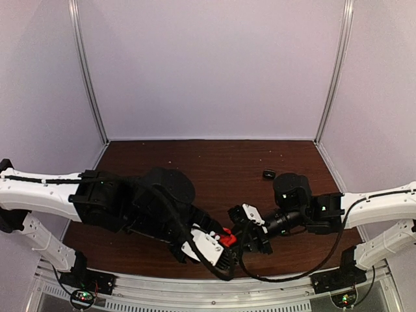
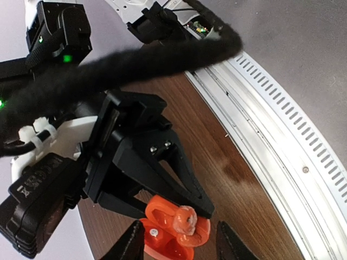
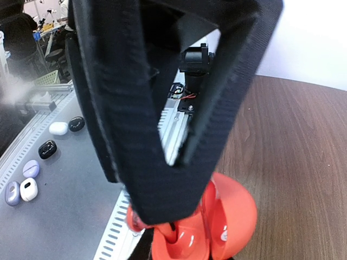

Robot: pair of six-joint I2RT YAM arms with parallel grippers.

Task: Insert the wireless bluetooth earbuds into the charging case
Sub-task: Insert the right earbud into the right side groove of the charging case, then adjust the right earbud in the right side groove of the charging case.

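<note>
Table [image 1: 221, 162] is dark brown wood grain, boxed in by plain pale walls [image 1: 208, 65]. Slotted aluminium rail [image 2: 282, 124] runs along the near edge. Right wrist view catches a grey surface past the rail with several small pods [image 3: 32, 179] on it: white, black and lilac.

Charging case [image 2: 157, 235] is at the table's near edge, roughly centre, between the two arms. It's open, with both halves spread, glossy orange-red all over from these angles.

Right claw [image 1: 237, 239] is pinched tight on the case, black fingers converging onto it. Left claw [image 2: 183, 248] stands partly spread, one finger on either side of the case.

Red earbud [image 2: 184, 219] rests on the case's open face. It looks seated in a pocket, but the view is too tight to be sure. Black charging case lies alone on the table further back, well apart from the open one, just beyond the right arm.
</note>
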